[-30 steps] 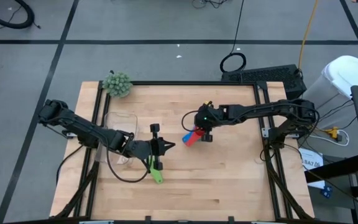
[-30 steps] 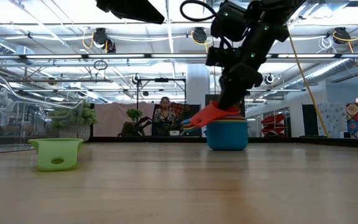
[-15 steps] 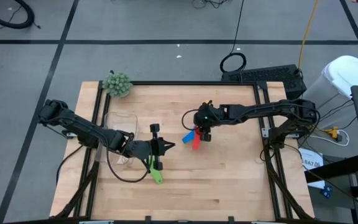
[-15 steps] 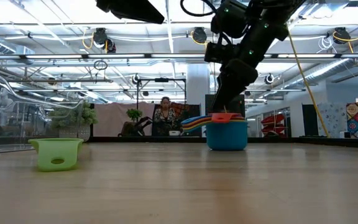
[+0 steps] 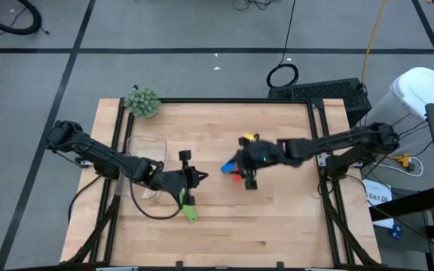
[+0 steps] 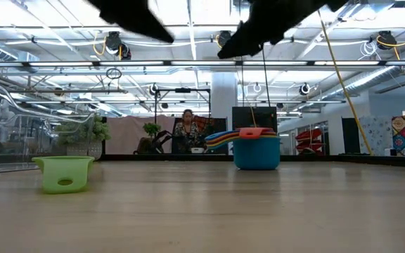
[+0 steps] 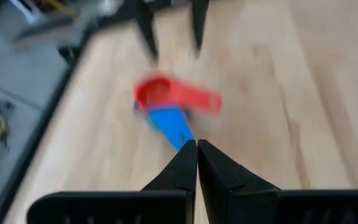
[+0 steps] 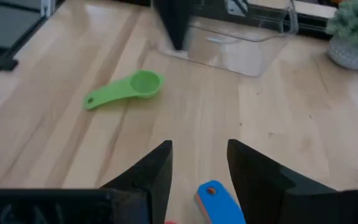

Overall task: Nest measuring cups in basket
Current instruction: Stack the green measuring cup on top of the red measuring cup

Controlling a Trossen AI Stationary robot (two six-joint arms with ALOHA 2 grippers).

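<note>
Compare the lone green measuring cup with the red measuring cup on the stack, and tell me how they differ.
The green plastic measuring cup lies alone on the wooden table, while the red plastic measuring cup sits on top of a stack, over a blue cup. The green one lies near the left claw; the red one lies beside the right claw. Both are small scoops with flat handles, outside the clear plastic basket.
</note>
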